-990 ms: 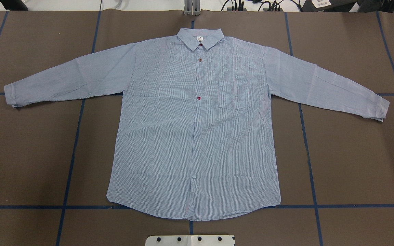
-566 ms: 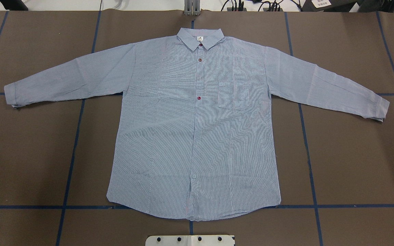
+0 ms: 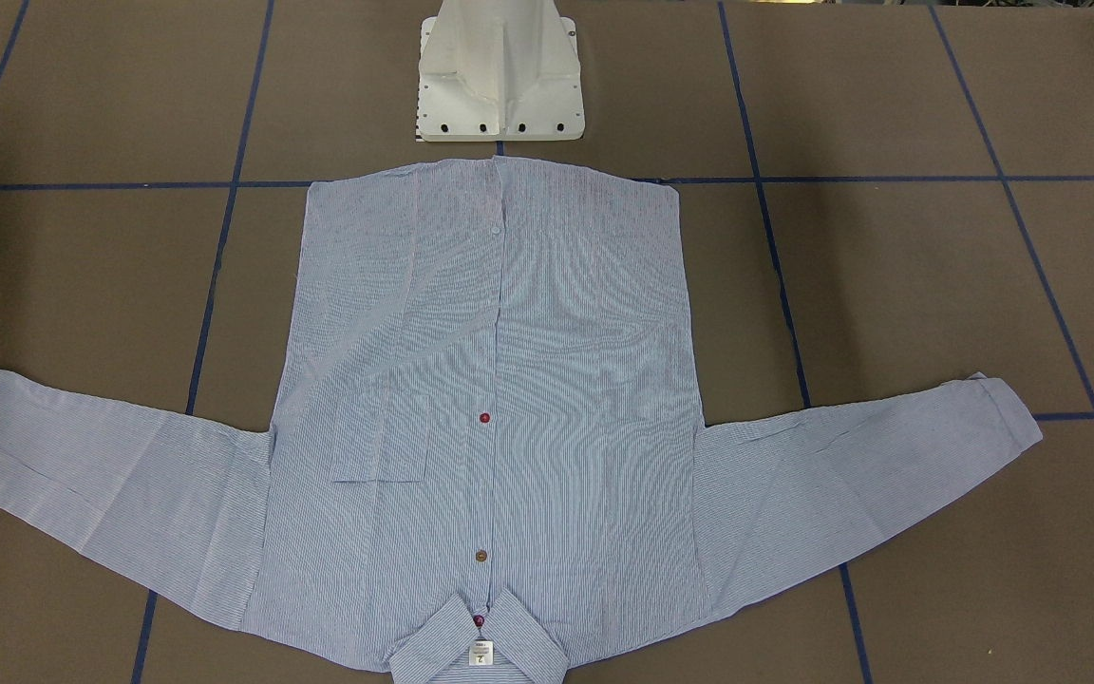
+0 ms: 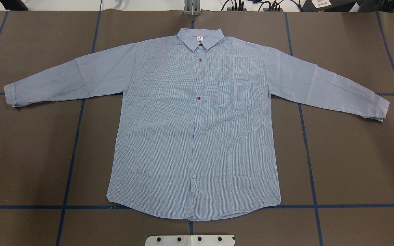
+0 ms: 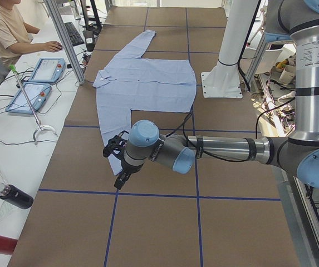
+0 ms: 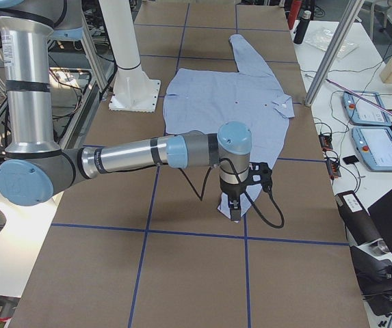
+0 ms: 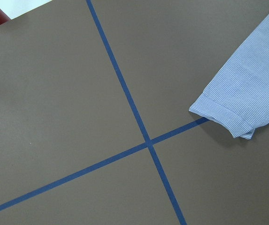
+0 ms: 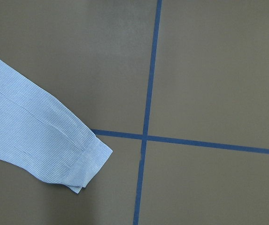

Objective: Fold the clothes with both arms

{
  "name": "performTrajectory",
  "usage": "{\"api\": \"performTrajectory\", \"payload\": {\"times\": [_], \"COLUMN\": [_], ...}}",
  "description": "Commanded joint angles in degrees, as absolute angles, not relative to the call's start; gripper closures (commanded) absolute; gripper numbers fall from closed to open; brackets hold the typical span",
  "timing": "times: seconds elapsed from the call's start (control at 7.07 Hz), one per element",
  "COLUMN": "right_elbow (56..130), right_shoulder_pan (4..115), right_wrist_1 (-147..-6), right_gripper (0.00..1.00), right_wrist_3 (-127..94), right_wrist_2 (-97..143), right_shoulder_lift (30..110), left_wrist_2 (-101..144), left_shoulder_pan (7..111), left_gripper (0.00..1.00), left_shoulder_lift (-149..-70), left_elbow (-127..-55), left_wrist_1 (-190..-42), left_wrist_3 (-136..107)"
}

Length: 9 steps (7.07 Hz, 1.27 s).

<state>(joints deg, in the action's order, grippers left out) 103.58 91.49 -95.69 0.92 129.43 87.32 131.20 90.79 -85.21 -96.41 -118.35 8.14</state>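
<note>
In the middle of the overhead view, the shirt [image 4: 197,130] lies flat on the brown table [image 4: 29,153], collar toward the top, sleeves spread left and right. The left gripper [image 5: 118,179] hangs above the left-hand cuff [image 4: 10,95], and the right gripper [image 6: 233,212] above the other. Whether either is open or closed cannot be told.

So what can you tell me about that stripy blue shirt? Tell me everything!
The shirt is light blue with fine white stripes, and looks like thin woven cloth. It lies flat and front-up on the brown table, buttoned, collar far from the robot, both long sleeves spread out sideways. It has a white label inside the collar, a chest pocket, and dark red and brown buttons. A few soft wrinkles show. Only the table touches it.
</note>
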Motion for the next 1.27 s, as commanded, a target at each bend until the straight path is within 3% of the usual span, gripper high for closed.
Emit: {"api": "performTrajectory", "payload": {"times": [0.0,0.42,0.85,1.13], "right_elbow": [104.6,102.5,100.3,92.4], "right_shoulder_pan": [91.5,87.0,72.8,67.3], "right_wrist_1": [-89.7,-73.4,-43.5,-29.0], "right_gripper": [0.00,0.00,0.00,0.08], "right_wrist_3": [0.3,-13.8,-48.4,-57.3], "right_wrist_2": [133.1,138.2,126.1,120.1], "right_shoulder_lift": [88.3,92.3,97.8,100.2], "left_wrist_2": [128.3,129.7,129.7,129.6], "left_shoulder_pan": [91.0,91.0,90.9,90.9], "left_gripper": [0.00,0.00,0.00,0.00], "left_shoulder_lift": [-88.8,-90.9,-91.0,-90.9], "left_elbow": [-95.0,-95.1,-95.4,-95.2], "left_wrist_1": [-130.2,-133.8,-134.2,-134.7], "left_wrist_3": [7.6,-4.8,-4.8,-4.7]}}
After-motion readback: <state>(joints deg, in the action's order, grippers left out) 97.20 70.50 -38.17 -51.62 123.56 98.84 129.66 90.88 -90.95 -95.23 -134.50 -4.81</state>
